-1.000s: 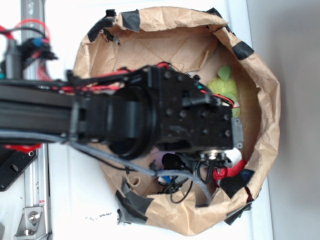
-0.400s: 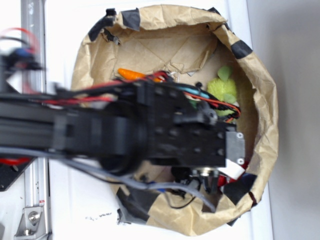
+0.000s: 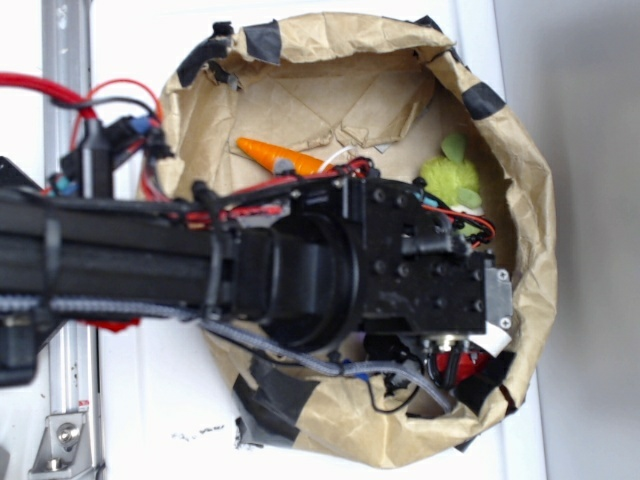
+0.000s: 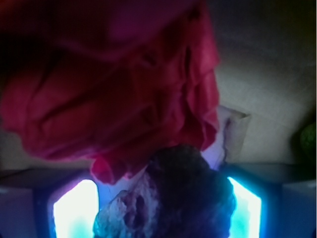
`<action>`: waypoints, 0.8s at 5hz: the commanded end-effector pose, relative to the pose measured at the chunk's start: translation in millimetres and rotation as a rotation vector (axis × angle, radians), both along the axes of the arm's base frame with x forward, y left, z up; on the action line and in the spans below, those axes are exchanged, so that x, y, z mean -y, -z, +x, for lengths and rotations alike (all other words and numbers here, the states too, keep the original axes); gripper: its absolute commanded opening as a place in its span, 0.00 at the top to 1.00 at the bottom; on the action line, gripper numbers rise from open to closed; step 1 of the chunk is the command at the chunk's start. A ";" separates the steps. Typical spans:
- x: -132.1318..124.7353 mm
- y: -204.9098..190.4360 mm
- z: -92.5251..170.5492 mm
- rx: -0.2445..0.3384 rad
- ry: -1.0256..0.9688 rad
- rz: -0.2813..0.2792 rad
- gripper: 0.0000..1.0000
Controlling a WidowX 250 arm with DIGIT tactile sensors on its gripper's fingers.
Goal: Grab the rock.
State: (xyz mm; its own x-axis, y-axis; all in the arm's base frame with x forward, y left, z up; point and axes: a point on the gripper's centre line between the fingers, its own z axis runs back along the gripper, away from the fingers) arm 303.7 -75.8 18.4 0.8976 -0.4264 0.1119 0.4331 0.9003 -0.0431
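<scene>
- Rock [image 4: 173,198]: we see it in the wrist view as a dark, rough, blocky lump filling the lower middle of the frame, between the two glowing finger pads [image 4: 74,210] at left and right.
- We read the jaws as closed in on the rock, with each pad sitting right at its flank; we cannot make out actual contact through the glare.
- Just above the rock and touching its top edge in the wrist view, we see a red wrinkled cloth [image 4: 109,84] taking up most of the upper frame.
- From the exterior view, we see the black arm [image 3: 300,270] stretching from the left into a brown paper bag [image 3: 530,200] with black tape patches on its rim.
- We place the gripper [image 3: 455,350] low inside the bag near its right wall, where the rock is hidden under the arm.
- Elsewhere in the bag we see an orange carrot-shaped toy [image 3: 275,155] above the arm and a yellow-green plush [image 3: 450,175] to the upper right, both well apart from the fingers.
</scene>
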 end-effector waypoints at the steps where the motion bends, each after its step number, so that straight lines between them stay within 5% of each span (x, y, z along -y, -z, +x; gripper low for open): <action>1: -6.5 -32.4 -4.2 0.033 -0.030 0.049 1.00; 3: -48.9 -126.5 -44.5 0.128 -0.181 0.056 1.00; 4: -61.4 -154.3 -54.1 0.157 -0.232 -0.008 1.00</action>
